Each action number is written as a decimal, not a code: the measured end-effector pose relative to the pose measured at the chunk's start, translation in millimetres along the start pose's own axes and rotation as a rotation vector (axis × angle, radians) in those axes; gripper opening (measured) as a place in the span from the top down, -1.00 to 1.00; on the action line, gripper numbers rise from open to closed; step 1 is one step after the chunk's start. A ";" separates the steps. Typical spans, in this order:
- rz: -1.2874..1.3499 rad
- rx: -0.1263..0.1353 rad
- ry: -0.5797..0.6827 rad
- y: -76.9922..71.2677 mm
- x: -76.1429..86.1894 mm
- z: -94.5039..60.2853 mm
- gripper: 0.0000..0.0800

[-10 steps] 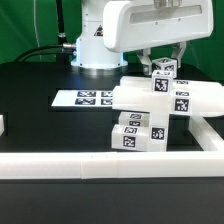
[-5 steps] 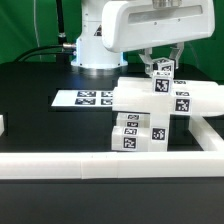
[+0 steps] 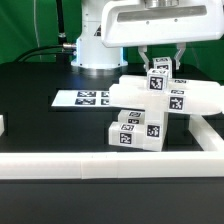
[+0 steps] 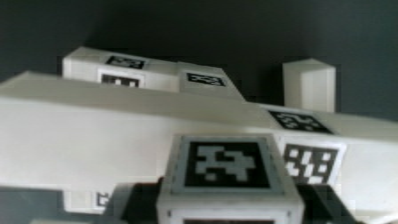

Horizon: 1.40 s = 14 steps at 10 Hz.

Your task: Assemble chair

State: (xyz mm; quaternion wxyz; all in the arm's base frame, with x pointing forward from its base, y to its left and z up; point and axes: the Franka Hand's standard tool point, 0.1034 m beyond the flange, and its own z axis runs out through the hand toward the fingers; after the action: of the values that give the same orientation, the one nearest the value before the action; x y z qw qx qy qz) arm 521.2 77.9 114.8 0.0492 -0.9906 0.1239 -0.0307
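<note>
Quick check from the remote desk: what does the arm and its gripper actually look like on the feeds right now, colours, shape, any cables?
The arm is glossy white with rounded joint housings. Its hand is a wide, boxy white block. Two slim fingers hang beneath it, darker at the tips; the gripper looks short and compact. A dark cable trails behind the base. A triangular warning label is visible on the arm's base.

A tagged white block (image 4: pixel 228 165) sits closest to the camera, against a long white panel (image 4: pixel 107 115). Beyond the panel stand another tagged piece (image 4: pixel 111 68) and a plain post (image 4: pixel 310 85).
</note>
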 end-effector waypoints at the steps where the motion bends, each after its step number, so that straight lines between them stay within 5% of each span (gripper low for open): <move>1: 0.109 0.007 0.001 0.1 0.4 0.0 0.29; 6: 0.379 0.023 -0.005 -1.8 0.1 0.1 0.29; 14: 1.179 0.055 -0.051 -7.2 -15.0 0.6 0.29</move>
State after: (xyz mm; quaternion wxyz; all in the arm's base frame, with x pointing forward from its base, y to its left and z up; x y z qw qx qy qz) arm 508.5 88.7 114.2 0.0866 -0.7534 0.6514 0.0224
